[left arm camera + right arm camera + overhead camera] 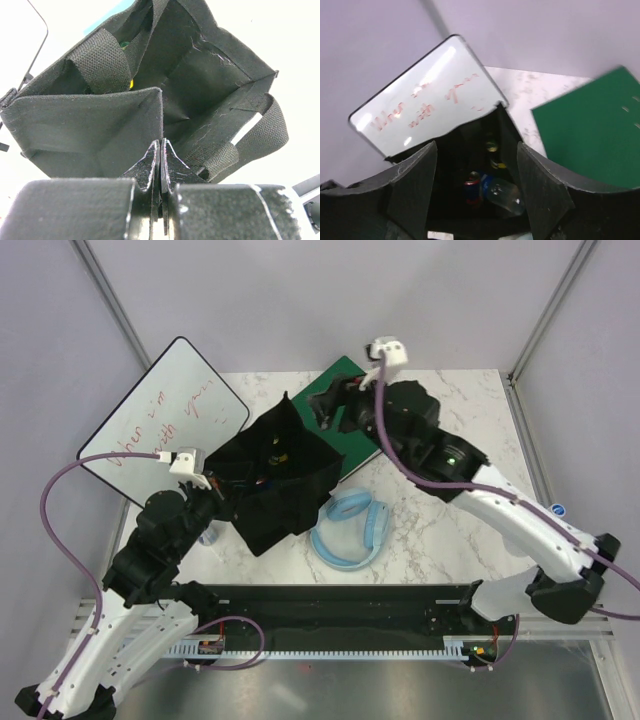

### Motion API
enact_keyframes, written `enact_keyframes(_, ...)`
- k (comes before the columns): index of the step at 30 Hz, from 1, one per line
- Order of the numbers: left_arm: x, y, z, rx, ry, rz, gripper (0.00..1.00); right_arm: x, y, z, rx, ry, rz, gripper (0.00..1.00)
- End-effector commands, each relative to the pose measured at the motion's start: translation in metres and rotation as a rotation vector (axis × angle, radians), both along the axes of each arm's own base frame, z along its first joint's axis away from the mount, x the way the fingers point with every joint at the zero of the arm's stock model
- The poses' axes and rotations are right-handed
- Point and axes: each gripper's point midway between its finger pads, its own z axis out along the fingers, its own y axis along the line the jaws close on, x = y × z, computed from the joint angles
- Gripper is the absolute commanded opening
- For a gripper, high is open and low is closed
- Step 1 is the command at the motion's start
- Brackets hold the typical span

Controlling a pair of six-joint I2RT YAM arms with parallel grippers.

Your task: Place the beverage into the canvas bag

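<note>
both left fingers (pixel 150 167) pinch the canvas bag (pixel 90 125) rim; right fingers (pixel 415 185) gape empty to the right of the beverage (pixel 502 196) inside.

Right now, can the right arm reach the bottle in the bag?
Probably yes: the left claw pinches the canvas bag open, and the open right claw sees the bottle unobstructed inside.

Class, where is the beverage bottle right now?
In the right wrist view, the beverage bottle lies inside the canvas bag, framed by the fingers of the open right gripper, with the whiteboard behind.
</note>
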Motion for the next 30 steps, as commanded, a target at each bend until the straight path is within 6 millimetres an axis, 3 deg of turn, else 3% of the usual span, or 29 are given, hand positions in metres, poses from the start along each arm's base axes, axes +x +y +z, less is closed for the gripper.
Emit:
enact_keyframes(1, 0.003, 0.006, -0.001, 0.042, -0.019, 0.017, 0.02, -0.004, -0.108, -0.022, 0.063, 0.240, -0.453, 0.72)
enact_keyframes(2, 0.003, 0.006, 0.000, 0.038, -0.023, 0.016, 0.02, -0.002, -0.138, -0.028, 0.053, 0.253, -0.571, 0.72)
enact_keyframes(3, 0.003, 0.006, 0.000, 0.039, -0.021, 0.014, 0.02, -0.008, -0.160, -0.044, 0.008, 0.298, -0.640, 0.72)
enact_keyframes(6, 0.002, 0.003, -0.001, 0.036, -0.019, -0.003, 0.02, -0.031, -0.221, -0.059, 0.078, 0.341, -0.816, 0.71)
enact_keyframes(7, 0.002, 0.003, 0.000, 0.035, -0.020, -0.003, 0.02, -0.035, -0.231, -0.072, 0.090, 0.363, -0.855, 0.71)
enact_keyframes(10, 0.002, 0.002, 0.001, 0.038, -0.022, -0.009, 0.02, -0.050, -0.278, -0.084, 0.032, 0.356, -1.012, 0.71)
enact_keyframes(14, 0.001, 0.000, -0.001, 0.039, -0.018, -0.020, 0.02, -0.065, -0.352, -0.104, -0.105, 0.362, -1.333, 0.70)
enact_keyframes(16, 0.001, -0.002, -0.001, 0.036, -0.018, -0.032, 0.02, -0.071, -0.368, -0.119, -0.144, 0.420, -1.386, 0.68)
enact_keyframes(23, 0.002, -0.008, -0.006, 0.039, 0.004, -0.058, 0.02, -0.098, -0.421, -0.136, -0.108, 0.474, -1.590, 0.65)
enact_keyframes(28, 0.002, -0.008, -0.007, 0.043, 0.006, -0.053, 0.02, -0.111, -0.448, -0.169, -0.117, 0.592, -1.732, 0.65)
enact_keyframes(30, 0.003, -0.008, -0.008, 0.045, 0.008, -0.057, 0.02, -0.114, -0.452, -0.169, -0.109, 0.591, -1.751, 0.65)
